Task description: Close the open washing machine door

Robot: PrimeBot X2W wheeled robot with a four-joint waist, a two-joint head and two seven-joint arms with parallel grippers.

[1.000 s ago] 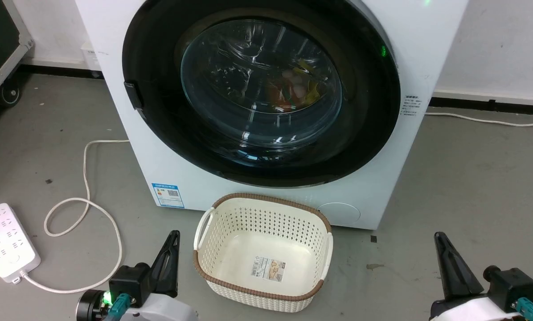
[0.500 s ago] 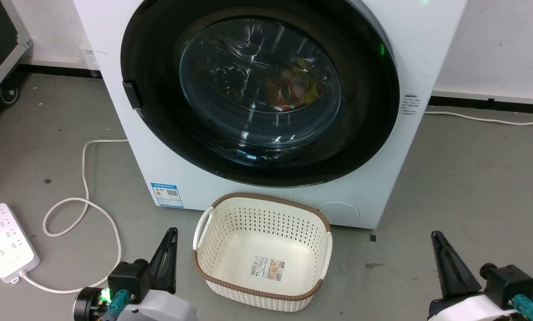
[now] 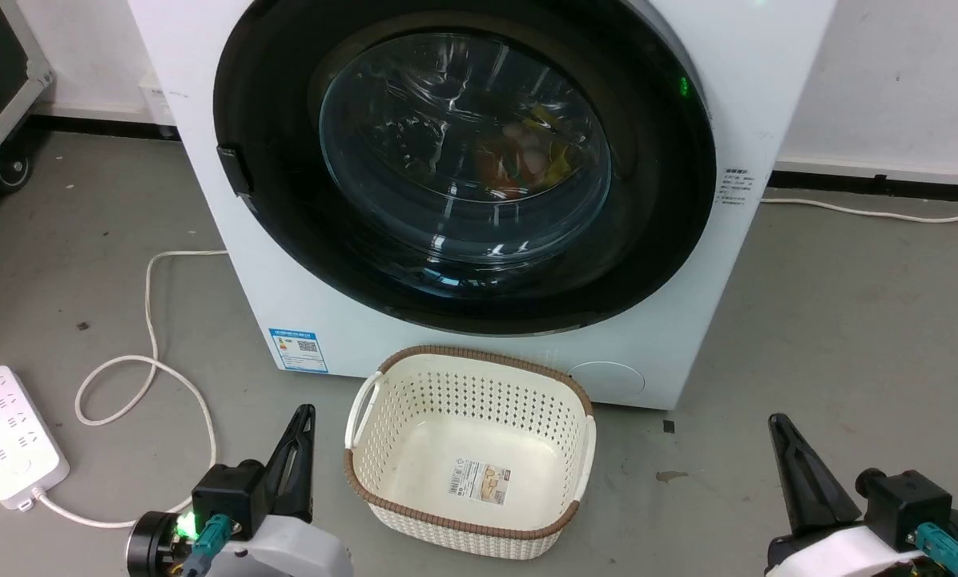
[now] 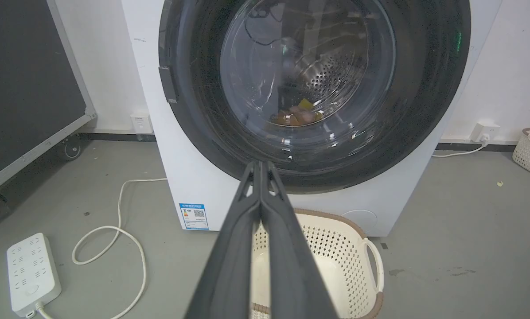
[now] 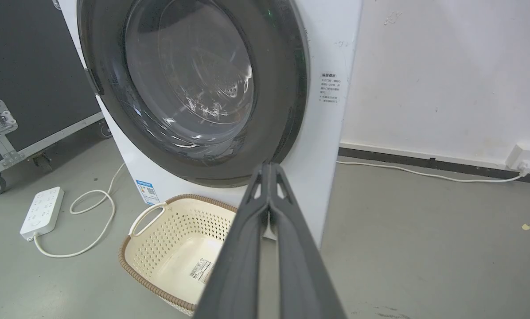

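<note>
Upper centre of head view: white washing machine (image 3: 743, 96) w/ the washing machine door (image 3: 463, 160) flat against its front, prob. latched already, so likely nothing left to do. Expect a rigid, fairly heavy hinged door w/ slick, breakable glass bowl: if any push needed, press on black rim nr latch tab (image 3: 235, 172) at left edge, never on glass. Lower centre: cream basket (image 3: 479, 353) on floor just beside machine; lower corners: left end effector (image 3: 306, 413) & right end effector (image 3: 775, 421), both w/ fingers pressed together, holding nothing, well apart from door.
</note>
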